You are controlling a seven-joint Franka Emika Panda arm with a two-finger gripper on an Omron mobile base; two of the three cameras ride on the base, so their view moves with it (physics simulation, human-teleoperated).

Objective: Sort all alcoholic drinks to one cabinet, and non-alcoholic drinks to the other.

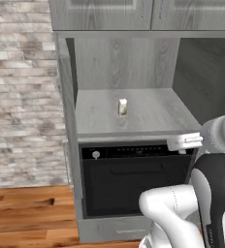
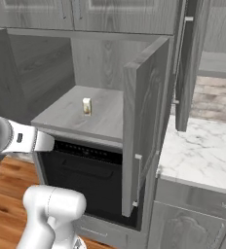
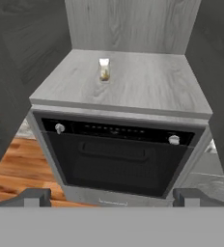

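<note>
Left base view: brick wall on the left, wood floor (image 1: pixel 27 213) below. I see the narrow cabinet niche (image 1: pixel 134 114) over the black oven (image 1: pixel 134 179). One cream-yellow carton (image 1: pixel 122 107) stands upright, alone on the niche shelf. My arm comes up from the lower right.

Right base view: same niche (image 2: pixel 85 114), its door (image 2: pixel 144 126) swung open on the right, marble counter (image 2: pixel 202 151) beyond it. Carton (image 2: pixel 87 106) sits mid-shelf.

Hand view: pincer (image 3: pixel 111 197) spread wide, tips far apart, holding nothing and touching nothing. Oven (image 3: pixel 119 159) is straight ahead of it; carton (image 3: pixel 104 69) is up and slightly left of the pincer, well apart, mid-shelf in the niche (image 3: pixel 147 79).
</note>
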